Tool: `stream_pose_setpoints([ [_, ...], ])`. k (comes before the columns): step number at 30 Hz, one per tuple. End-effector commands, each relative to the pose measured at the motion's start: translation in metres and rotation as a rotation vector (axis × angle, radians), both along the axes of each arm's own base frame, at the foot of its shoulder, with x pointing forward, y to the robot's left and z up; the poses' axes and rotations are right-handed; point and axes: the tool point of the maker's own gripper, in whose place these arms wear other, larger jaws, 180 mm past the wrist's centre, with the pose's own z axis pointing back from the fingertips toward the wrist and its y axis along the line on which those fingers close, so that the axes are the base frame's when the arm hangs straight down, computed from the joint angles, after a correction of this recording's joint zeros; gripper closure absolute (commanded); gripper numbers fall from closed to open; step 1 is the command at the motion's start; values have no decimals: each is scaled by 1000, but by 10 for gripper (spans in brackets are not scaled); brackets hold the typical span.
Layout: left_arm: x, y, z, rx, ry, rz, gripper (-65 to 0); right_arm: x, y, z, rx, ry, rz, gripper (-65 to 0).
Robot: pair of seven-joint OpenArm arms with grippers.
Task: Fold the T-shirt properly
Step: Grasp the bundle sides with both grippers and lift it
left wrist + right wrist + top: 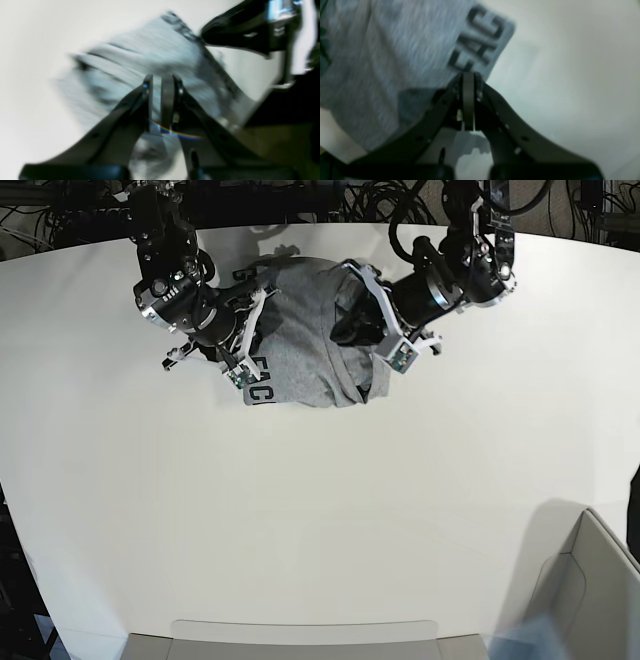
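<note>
A broad white surface (pixel 320 510) carried the lot. On it, toward the far edge, lay the grey T-shirt (pixel 305 350), bunched into a rumpled heap with black block letters showing along its near left edge. A pale box (pixel 585 590) stood at the near right corner
</note>
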Motion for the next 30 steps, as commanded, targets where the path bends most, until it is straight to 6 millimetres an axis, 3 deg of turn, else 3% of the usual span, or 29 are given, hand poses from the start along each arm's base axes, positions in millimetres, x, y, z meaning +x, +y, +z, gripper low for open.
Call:
stream_pose_setpoints([
  [1, 4, -4, 13, -37, -48, 0, -31, 4, 4, 9, 23, -36, 6, 0],
  [5, -11, -12, 3, -17, -25, -72, -15, -4, 22, 2, 92, -36, 35, 0],
  [8, -20, -17, -16, -3, 31, -113, -15, -4, 25, -15, 106, 13, 33, 0],
  [11, -6, -6, -34, 16, 71, -84, -15, -5, 27, -36, 95, 72, 37, 0],
  [16, 8, 28, -59, 44, 134, 18, -15, 2, 31, -44, 133, 73, -1, 0],
  [23, 18, 87, -76, 94, 185, 183, -15, 16, 8, -46, 122, 65, -79, 0],
  [26, 19, 98, -84, 98, 207, 214, -15, 28, -5, -43, 119, 48, -119, 0],
  [30, 37, 104, -74, 94, 160, 239, -15, 38, -23, -37, 129, 24, -191, 0],
])
